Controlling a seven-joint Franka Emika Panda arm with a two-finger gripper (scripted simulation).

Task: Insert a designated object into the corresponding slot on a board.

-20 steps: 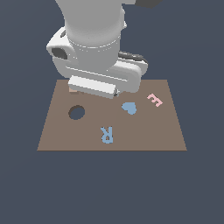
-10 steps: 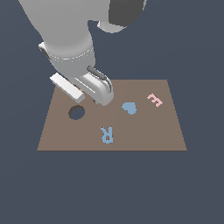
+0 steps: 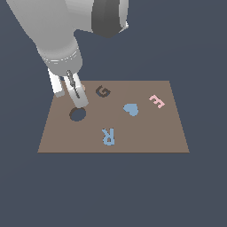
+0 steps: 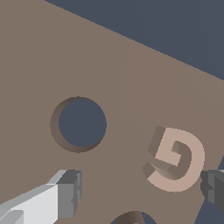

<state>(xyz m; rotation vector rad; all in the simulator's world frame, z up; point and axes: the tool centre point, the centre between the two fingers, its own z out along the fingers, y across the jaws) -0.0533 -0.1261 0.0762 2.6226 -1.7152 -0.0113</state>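
A grey Panda arm is leaning over the exterior view's left part of a flat brown board (image 3: 146,133), and its body is hiding the board's far left corner. The gripper (image 3: 71,91) is hanging just above the board, its fingers (image 3: 76,94) seen nearly edge-on there. In the wrist view the two fingers (image 4: 65,192) are standing apart, each cut off by the picture's edge. The tan G-shaped block (image 4: 175,159) is lying flat on the board between the fingertips, closer to one, beside the large round hole (image 4: 81,124); in the exterior view only a pale sliver of it may be showing behind the fingers, too small to be sure. The dark G-shaped slot (image 3: 103,91) is sitting empty, apart from the block. Readable shapes on the board are spelling single letters: a blue R (image 3: 108,135) and a pink E (image 3: 156,101), with a blue heart (image 3: 131,109) between them.
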